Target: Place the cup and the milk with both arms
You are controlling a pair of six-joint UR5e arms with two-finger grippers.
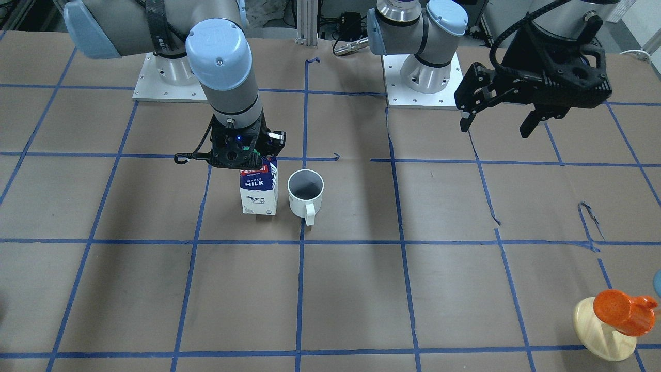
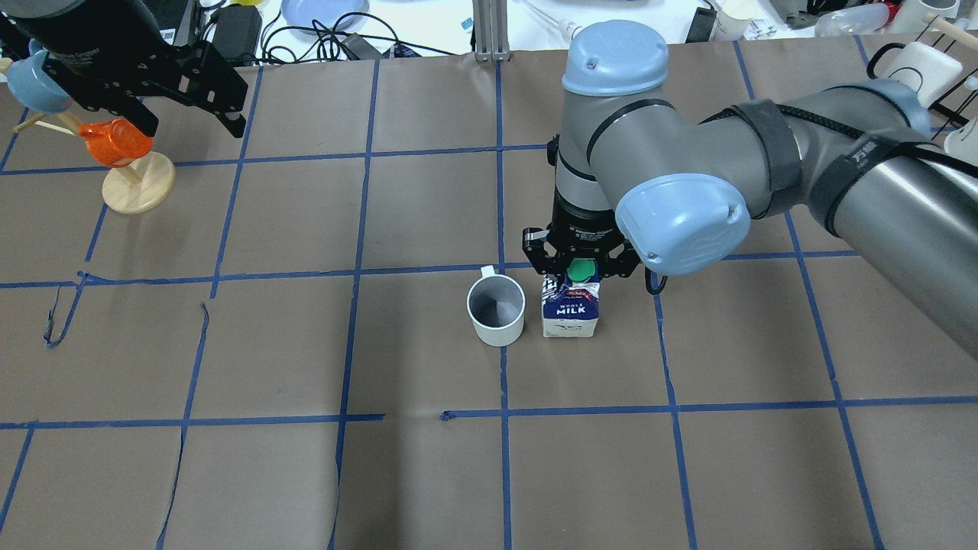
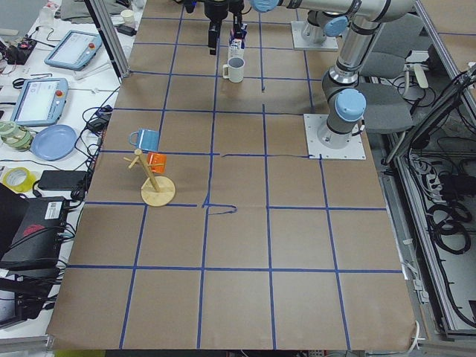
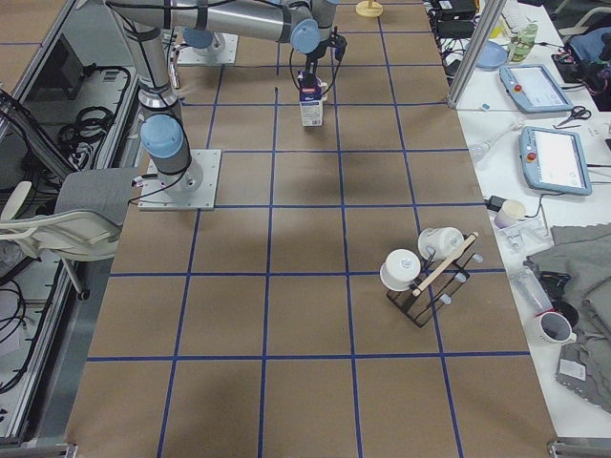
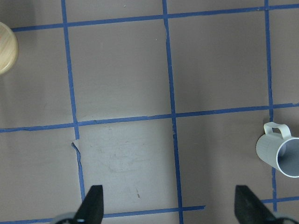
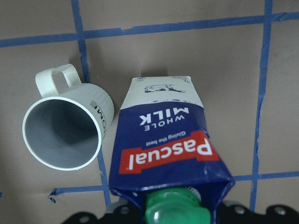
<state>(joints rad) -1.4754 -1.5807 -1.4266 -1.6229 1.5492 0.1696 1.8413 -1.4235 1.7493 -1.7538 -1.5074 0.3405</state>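
The milk [image 1: 259, 191] stands upright on the brown table near its middle, green cap up; it also shows in the overhead view [image 2: 570, 309] and in the right wrist view [image 6: 163, 140]. My right gripper [image 2: 581, 263] comes straight down on the carton's top and is shut on it. The white cup [image 1: 305, 194] stands upright right beside the carton, a small gap between them, handle pointing away from the robot; it shows too in the overhead view [image 2: 497, 309] and in the right wrist view [image 6: 65, 135]. My left gripper [image 1: 497, 125] is open and empty, raised high, far from both; the cup [image 5: 280, 151] lies at its view's right edge.
A wooden mug tree [image 2: 137, 187] with an orange cup [image 2: 114, 141] and a blue cup [image 2: 34, 84] stands near the table's far edge on the left, off to the side of my left gripper. A black rack with white mugs [image 4: 430, 262] stands on the right end. Blue tape lines grid the table.
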